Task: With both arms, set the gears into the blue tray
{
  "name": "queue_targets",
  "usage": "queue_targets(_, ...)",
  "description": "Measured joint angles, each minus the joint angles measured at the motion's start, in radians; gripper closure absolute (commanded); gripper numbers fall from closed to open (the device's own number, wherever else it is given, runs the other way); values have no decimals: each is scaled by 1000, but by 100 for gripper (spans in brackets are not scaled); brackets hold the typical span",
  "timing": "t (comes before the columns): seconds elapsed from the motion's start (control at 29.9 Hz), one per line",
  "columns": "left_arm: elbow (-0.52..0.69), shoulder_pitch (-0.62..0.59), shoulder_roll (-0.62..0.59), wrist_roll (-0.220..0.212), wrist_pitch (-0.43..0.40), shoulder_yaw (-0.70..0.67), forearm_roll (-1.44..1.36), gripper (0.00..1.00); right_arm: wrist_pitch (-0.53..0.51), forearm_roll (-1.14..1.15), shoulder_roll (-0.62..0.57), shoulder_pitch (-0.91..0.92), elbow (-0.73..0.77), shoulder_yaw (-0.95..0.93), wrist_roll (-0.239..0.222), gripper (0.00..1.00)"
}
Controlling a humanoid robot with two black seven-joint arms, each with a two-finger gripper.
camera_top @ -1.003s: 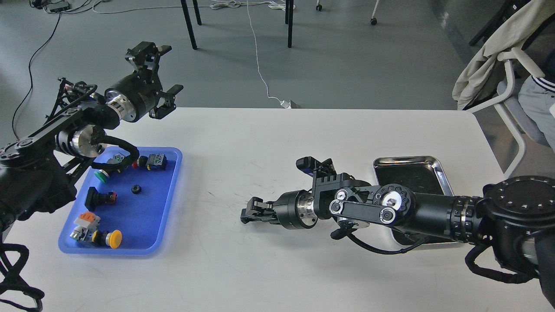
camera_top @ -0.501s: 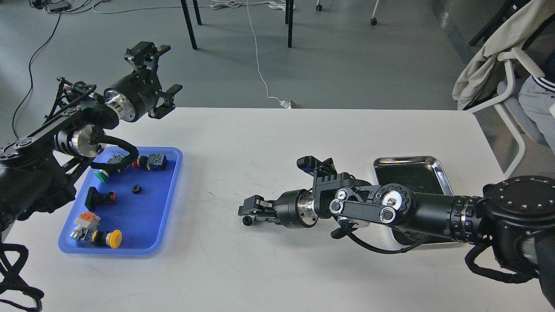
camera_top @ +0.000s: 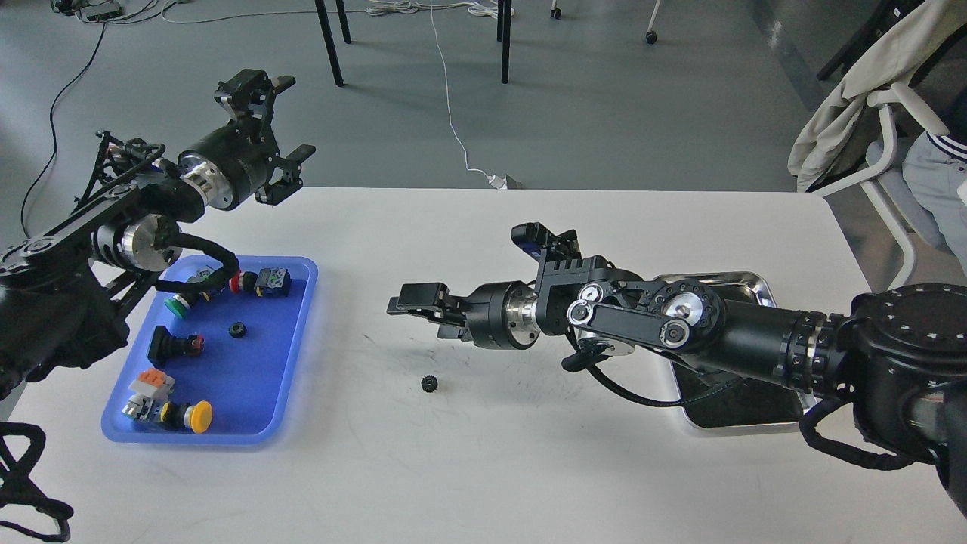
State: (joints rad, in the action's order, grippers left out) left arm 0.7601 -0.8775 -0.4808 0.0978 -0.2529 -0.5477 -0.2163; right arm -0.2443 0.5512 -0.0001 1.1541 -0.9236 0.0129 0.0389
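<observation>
One small black gear (camera_top: 430,383) lies loose on the white table, below and just right of my right gripper (camera_top: 414,308). That gripper hangs above the table with its fingers apart and nothing between them. A second gear (camera_top: 237,329) rests inside the blue tray (camera_top: 253,378) at the left, among several push-button switches. My left gripper (camera_top: 293,119) is raised beyond the tray's far end, over the table's back edge, open and empty.
A shiny steel tray (camera_top: 761,282) sits at the right, partly hidden under my right arm. Push-button switches with green (camera_top: 177,306), red (camera_top: 236,282) and yellow (camera_top: 199,416) caps lie in the blue tray. A chair with a jacket stands far right.
My right gripper has risen off the table and moved slightly left, leaving the gear lying on the table where the fingertips were. The left arm has barely moved.
</observation>
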Motion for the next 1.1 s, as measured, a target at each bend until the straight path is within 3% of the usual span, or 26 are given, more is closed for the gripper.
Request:
queue_targets(0.1, 1, -1, -13, -1, 0, 0, -2, 2, -27, -42, -29, 17, -5, -120, 2, 4)
queue_targets(0.27, 6, -1, -48, -2, 0, 1, -24, 2, -45, -134, -225, -17, -5, -358, 3, 4)
queue_targets(0.5, 72, -2, -121, -9, -4, 2, -126, 2, -90, -386, -420, -266, -4, -749, -1, 4)
queue_targets(0.64, 228, 2, -217, -20, -5, 4, -241, 2, -153, -551, -495, -436, 4, -905, 0, 4)
queue_targets(0.9, 748, 39, -488, -32, -9, 109, -586, 2, -243, -682, -529, -679, 6, -1082, 6, 4)
queue_targets(1.0, 882, 52, -516, -31, -5, 177, -786, 2, -244, -696, -524, -707, 4, -1101, 9, 4)
queue_targets(1.1, 914, 90, -468, -30, 16, 242, -1010, 2, -244, -705, -514, -714, 3, -1103, 11, 4)
